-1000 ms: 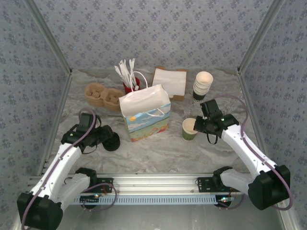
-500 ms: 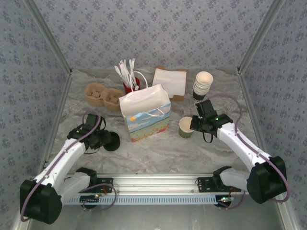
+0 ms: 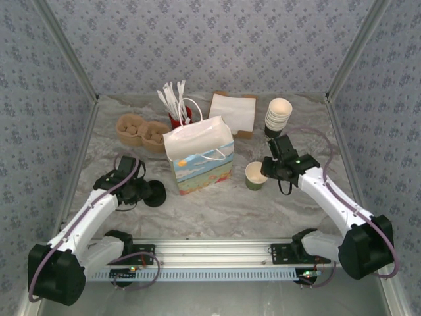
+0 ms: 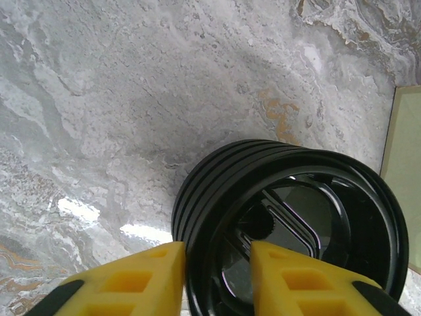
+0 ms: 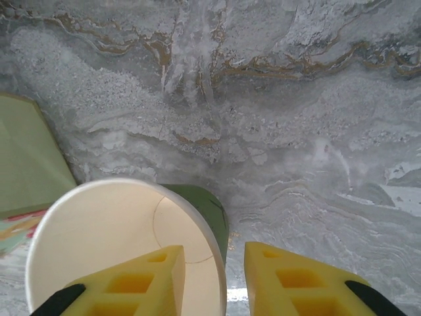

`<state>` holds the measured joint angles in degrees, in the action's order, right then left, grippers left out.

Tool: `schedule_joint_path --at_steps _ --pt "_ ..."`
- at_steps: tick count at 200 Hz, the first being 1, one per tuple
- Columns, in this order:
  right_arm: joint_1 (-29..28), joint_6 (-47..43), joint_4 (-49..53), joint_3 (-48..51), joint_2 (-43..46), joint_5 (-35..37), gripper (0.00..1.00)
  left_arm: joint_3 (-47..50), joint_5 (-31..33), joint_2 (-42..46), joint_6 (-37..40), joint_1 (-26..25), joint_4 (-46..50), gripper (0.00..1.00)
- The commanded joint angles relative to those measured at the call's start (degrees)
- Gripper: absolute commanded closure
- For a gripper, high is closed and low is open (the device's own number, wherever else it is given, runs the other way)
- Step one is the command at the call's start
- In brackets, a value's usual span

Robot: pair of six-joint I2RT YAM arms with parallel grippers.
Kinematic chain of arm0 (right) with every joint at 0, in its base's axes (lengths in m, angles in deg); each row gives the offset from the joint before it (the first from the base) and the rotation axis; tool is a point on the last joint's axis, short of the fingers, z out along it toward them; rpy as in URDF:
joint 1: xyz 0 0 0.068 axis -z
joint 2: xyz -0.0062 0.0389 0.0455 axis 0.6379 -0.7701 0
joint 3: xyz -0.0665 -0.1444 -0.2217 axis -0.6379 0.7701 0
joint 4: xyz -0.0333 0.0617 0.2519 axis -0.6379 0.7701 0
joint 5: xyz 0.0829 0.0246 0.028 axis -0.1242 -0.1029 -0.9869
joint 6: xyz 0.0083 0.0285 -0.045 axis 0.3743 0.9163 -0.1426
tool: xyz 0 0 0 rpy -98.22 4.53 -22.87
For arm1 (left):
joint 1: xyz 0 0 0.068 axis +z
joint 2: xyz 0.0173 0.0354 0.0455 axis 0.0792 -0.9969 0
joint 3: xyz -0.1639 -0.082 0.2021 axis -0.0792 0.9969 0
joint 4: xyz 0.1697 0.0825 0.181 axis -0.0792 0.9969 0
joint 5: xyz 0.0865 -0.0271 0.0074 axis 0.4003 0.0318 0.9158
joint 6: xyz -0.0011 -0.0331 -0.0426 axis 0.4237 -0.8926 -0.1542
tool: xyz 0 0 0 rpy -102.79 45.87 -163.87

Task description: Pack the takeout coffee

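Observation:
The takeout coffee's cup (image 3: 255,176) is a small olive-green paper cup with a cream inside (image 5: 99,237) and no lid on it. It stands on the table right of the paper bag (image 3: 198,158). My right gripper (image 3: 266,170) (image 5: 214,257) is open and straddles the cup's rim, one finger inside and the other outside with a gap. A stack of black lids (image 3: 156,192) (image 4: 289,197) sits left of the bag. My left gripper (image 3: 141,191) (image 4: 218,253) straddles its near rim with narrowed jaws. One finger is against the outer wall and the other is inside.
A stack of unlidded cups (image 3: 278,115) stands behind the right gripper. Napkins (image 3: 232,112), a red holder of white cutlery (image 3: 176,105) and a cardboard cup carrier (image 3: 140,130) line the back. The bag's side shows close by (image 5: 26,158) (image 4: 408,164).
The left gripper's jaws have narrowed around the lid stack's rim. The right gripper shifted the cup slightly left and its jaws have opened off the cup wall.

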<state>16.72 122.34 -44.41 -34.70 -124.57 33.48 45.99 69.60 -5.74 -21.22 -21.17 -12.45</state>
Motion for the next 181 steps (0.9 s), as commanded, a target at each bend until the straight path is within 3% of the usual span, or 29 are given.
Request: schedule_joint_path --at_steps 1,90,181 --pt "-0.4 -0.8 3.8 -3.7 1.6 1.9 0.66 0.2 -0.4 0.1 0.6 -0.3 0.1 0.72" --pt "-0.4 0.2 8.4 -11.3 5.2 -1.6 0.64 -1.2 -0.1 2.0 1.1 -0.3 0.9 0.85" --pt "-4.5 3.1 4.5 -17.2 7.5 -13.7 0.63 -13.2 4.7 8.6 3.1 -0.3 12.1 0.87"
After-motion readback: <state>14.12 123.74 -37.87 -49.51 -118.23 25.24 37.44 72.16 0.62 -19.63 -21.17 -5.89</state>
